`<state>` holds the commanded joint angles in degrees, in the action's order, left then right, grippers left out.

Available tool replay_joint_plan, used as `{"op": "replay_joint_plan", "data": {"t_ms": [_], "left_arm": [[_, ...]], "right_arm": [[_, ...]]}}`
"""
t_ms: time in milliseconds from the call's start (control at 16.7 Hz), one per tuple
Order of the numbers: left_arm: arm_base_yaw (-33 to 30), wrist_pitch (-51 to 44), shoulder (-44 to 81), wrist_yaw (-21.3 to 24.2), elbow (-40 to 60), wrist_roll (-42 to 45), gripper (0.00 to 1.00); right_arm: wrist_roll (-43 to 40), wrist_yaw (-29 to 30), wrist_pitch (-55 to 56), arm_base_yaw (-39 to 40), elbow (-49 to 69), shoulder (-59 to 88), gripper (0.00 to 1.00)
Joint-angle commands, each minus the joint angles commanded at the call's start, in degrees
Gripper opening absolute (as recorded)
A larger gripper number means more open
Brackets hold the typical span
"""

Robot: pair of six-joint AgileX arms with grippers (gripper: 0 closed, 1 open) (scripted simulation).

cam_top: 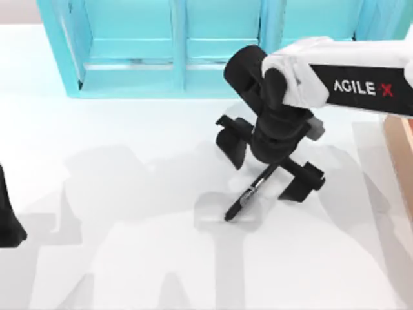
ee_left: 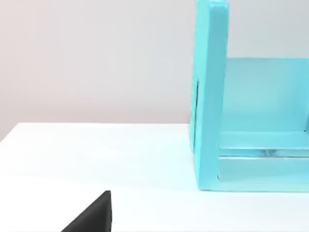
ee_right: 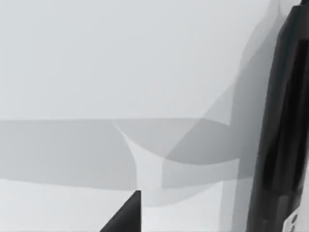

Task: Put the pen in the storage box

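You see a white surface [cam_top: 129, 258] crossed by soft grey shadows. A turquoise shelf unit [cam_top: 174, 51] with open compartments stands along its far edge, and a plain pale wall [ee_left: 96, 58] rises behind it.

The table [cam_top: 129, 258] is a plain white surface, crossed by soft grey shadows near its middle. A large turquoise shelf unit [cam_top: 174, 58] stands on it along the far edge, its upright dividers making open compartments that face the near side; the left wrist view shows its end wall [ee_left: 210, 96] resting flat on the white top. A slim black pen [cam_top: 248, 194] with a silver band lies near the middle of the table, slanted, its lower end pointing toward the near left. At the table's right edge a strip of the tan-orange storage box [cam_top: 399, 145] sits on the surface, well apart from the pen.
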<state>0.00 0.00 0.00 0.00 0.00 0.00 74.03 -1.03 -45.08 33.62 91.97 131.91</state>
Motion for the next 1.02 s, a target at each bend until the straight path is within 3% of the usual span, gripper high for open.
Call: {"op": "replay_joint_plan", "data": {"t_ms": [420, 900, 1020], "left_arm": [[0.0, 0.0, 0.0, 0.0, 0.0, 0.0, 1.0], [0.0, 0.0, 0.0, 0.0, 0.0, 0.0, 1.0], [0.0, 0.0, 0.0, 0.0, 0.0, 0.0, 1.0]], "right_arm": [[0.0, 0.0, 0.0, 0.0, 0.0, 0.0, 0.02], [0.0, 0.0, 0.0, 0.0, 0.0, 0.0, 0.0], [-2.2, 1.2, -5.1, -0.3, 0.0, -4.5, 0.0]]}}
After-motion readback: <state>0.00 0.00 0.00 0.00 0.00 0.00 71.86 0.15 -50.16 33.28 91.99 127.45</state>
